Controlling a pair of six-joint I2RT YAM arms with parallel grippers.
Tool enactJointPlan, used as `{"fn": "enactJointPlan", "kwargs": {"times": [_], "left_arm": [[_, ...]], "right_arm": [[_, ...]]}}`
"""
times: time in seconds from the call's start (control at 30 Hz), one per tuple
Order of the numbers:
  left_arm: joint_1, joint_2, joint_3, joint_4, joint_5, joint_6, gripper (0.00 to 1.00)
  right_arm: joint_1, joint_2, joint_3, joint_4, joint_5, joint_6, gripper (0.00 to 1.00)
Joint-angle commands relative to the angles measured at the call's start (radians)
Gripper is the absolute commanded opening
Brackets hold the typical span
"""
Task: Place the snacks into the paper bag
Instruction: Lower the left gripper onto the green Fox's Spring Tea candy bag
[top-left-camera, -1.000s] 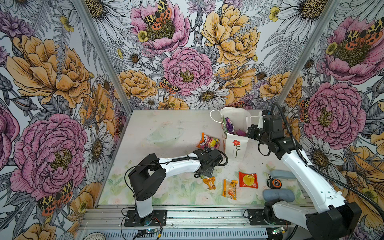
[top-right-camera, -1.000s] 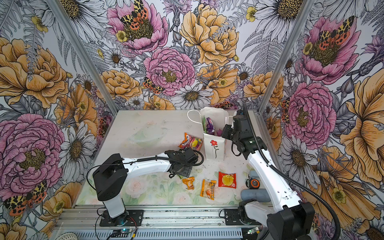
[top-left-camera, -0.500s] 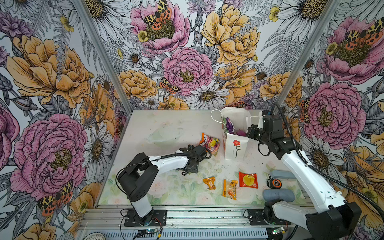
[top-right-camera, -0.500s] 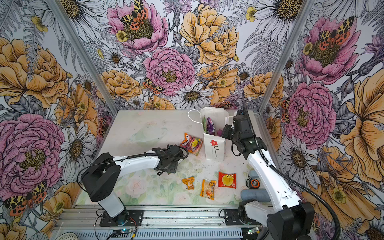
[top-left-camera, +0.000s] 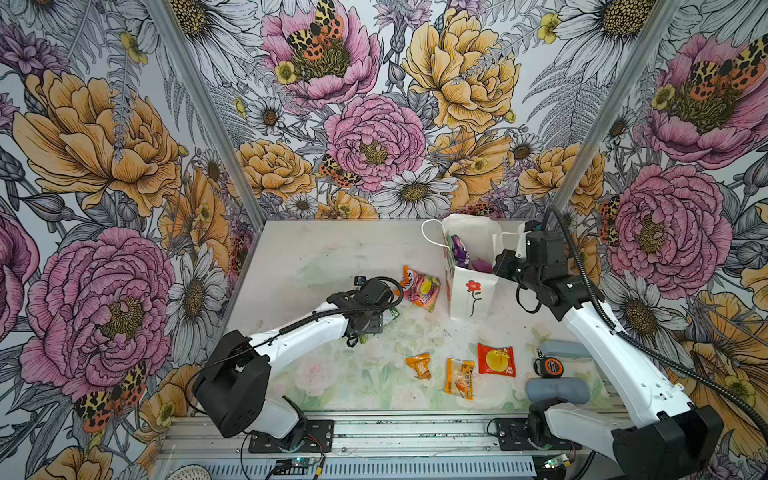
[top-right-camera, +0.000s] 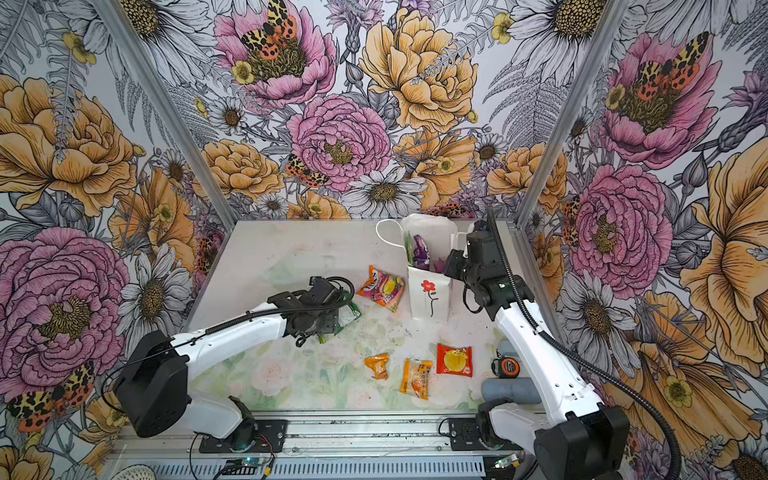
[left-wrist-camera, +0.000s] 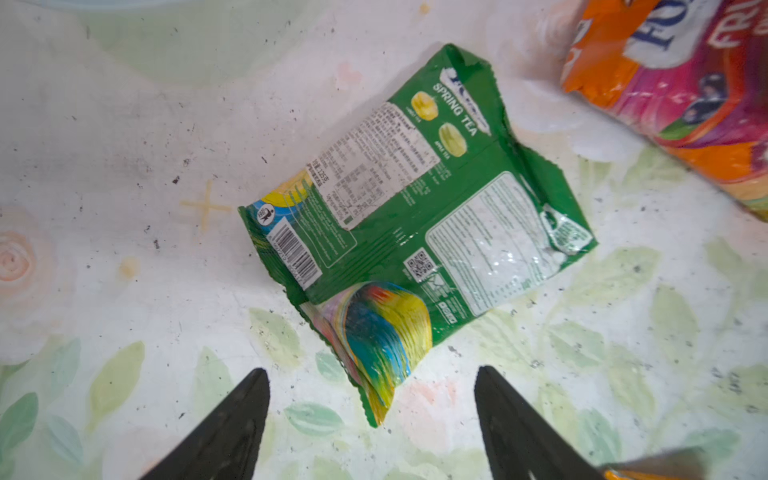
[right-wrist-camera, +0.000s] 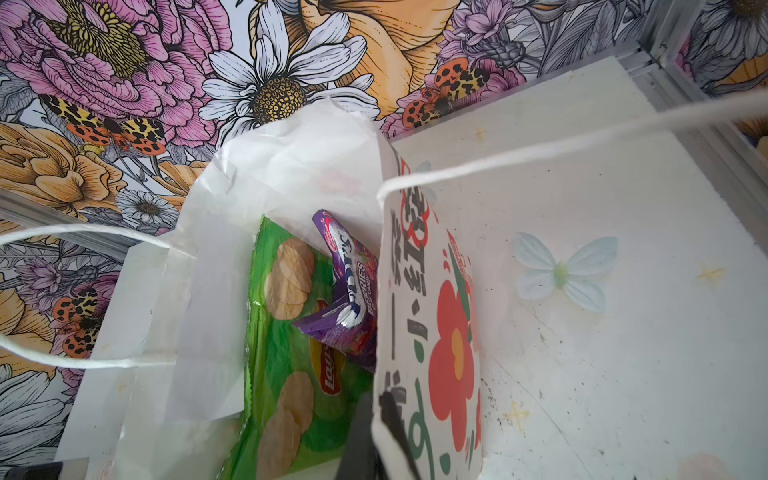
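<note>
L gripper (left-wrist-camera: 369, 370) is hovering w/ jaws spread wide over the green "Spring Tea" packet (left-wrist-camera: 415, 216). The packet is lying flat, back side up, on the table (left-wrist-camera: 124, 124), and the fingers (left-wrist-camera: 232, 428) aren't touching it. In a top view the same packet (top-right-camera: 347, 313) is peeking out from under the L wrist, approx. mid-table. The orange-purple Fox's bag (top-left-camera: 419, 286) is lying just beside it, between it & the paper bag (top-left-camera: 471, 291).

R gripper (right-wrist-camera: 380, 419) is pinching a printed wall of the paper bag near the rim: jaws closed on it, one finger inside, one outside. The bag is standing upright toward the back right in both top views, mouth open. Inside it a green chips bag (right-wrist-camera: 291, 353) & a purple Fox's packet (right-wrist-camera: 353, 291) are sitting on end.

Near the front edge three sachets are lying apart from each other: small orange sachet (top-left-camera: 419, 365), long orange sachet (top-left-camera: 459, 377), red sachet (top-left-camera: 496, 359). Just right of them in the top views, an orange-black tape measure (top-left-camera: 549, 367) is sitting between two grey-blue cases (top-left-camera: 557, 390).
</note>
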Motion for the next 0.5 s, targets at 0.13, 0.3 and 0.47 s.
{"fn": "enactJointPlan", "kwargs": {"times": [0.13, 0.3, 0.47], "left_arm": [[-0.112, 0.081, 0.144, 0.011, 0.043, -0.074, 0.80], [-0.119, 0.184, 0.219, 0.009, 0.048, -0.096, 0.79], [-0.065, 0.288, 0.309, 0.009, 0.042, -0.098, 0.79]], "right_arm": [[-0.007, -0.027, -0.010, 0.023, 0.003, -0.011, 0.00], [-0.007, -0.034, -0.016, 0.020, 0.003, -0.009, 0.00], [-0.010, -0.042, -0.021, 0.020, -0.003, -0.015, 0.00]]}}
